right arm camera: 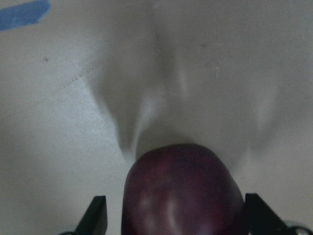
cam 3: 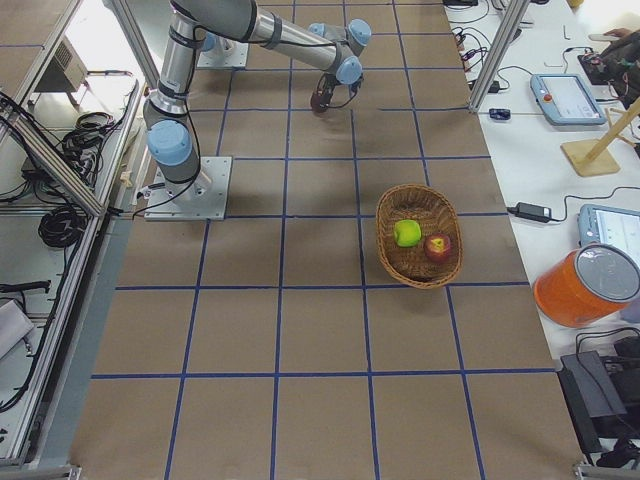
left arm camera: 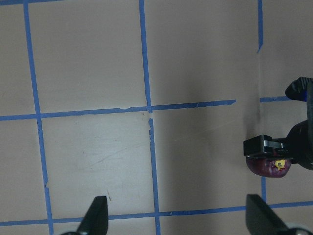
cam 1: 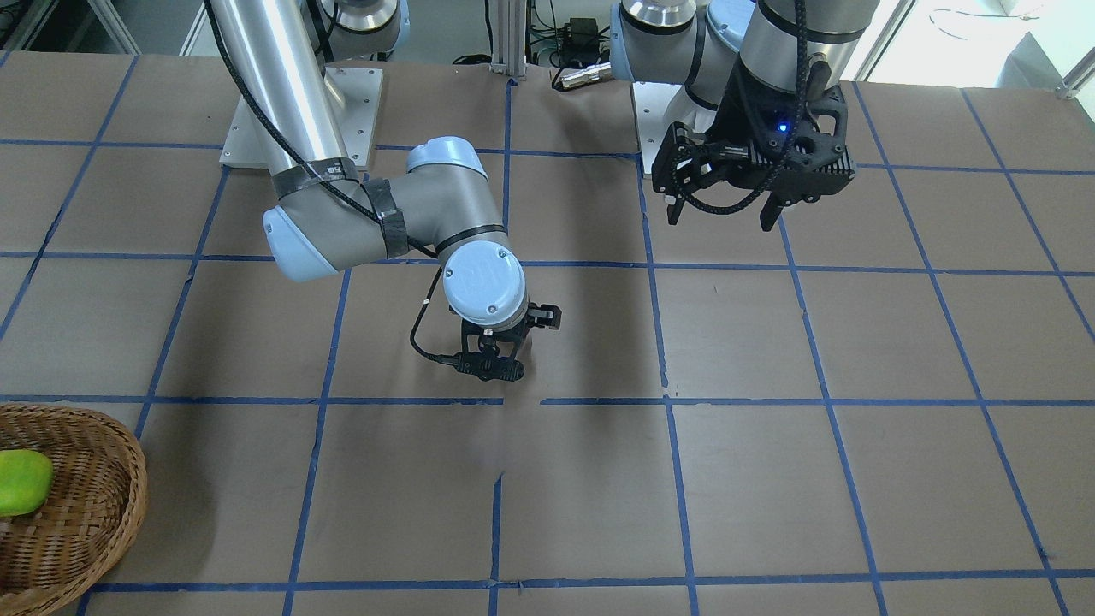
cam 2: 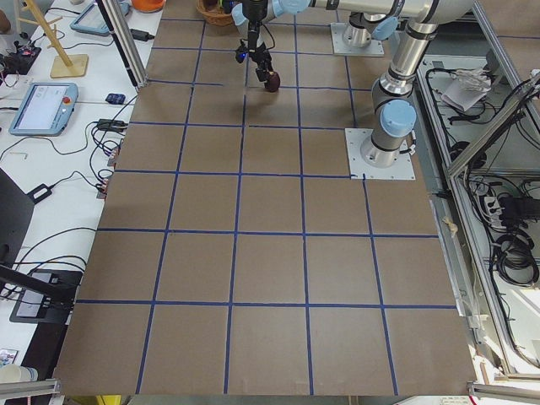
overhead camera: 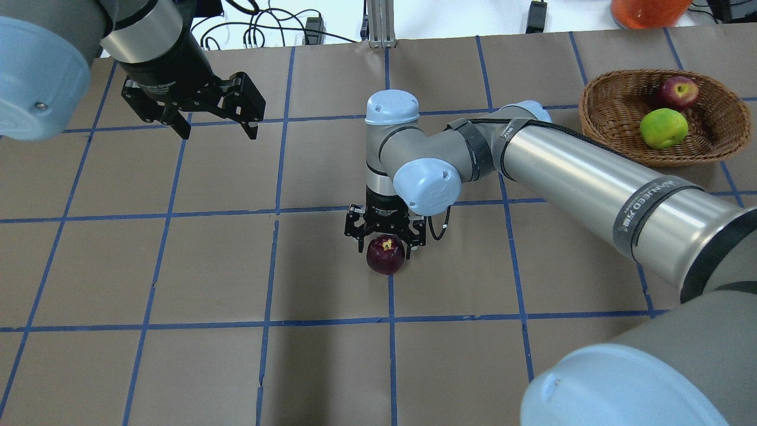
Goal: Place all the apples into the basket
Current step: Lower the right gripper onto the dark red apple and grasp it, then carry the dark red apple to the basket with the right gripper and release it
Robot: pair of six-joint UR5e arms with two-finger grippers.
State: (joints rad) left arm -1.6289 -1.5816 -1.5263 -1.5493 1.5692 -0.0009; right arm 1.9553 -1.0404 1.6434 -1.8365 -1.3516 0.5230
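The dark maroon apple (overhead camera: 385, 255) sits on the table near the centre. My right gripper (overhead camera: 385, 244) is lowered over it, open, with one finger on either side; the right wrist view shows the apple (right arm camera: 183, 196) between the fingertips (right arm camera: 98, 215). The apple also shows in the left wrist view (left arm camera: 268, 169). The wicker basket (overhead camera: 597, 124) stands at the far right and holds the green apple (overhead camera: 663, 127) and the red apple (overhead camera: 678, 92). My left gripper (overhead camera: 217, 131) hangs open and empty above the far left of the table.
My right arm's long link (overhead camera: 591, 177) stretches across the table between the basket and the maroon apple. An orange container (overhead camera: 647, 9) stands beyond the basket, off the table. Blue tape lines grid the brown tabletop.
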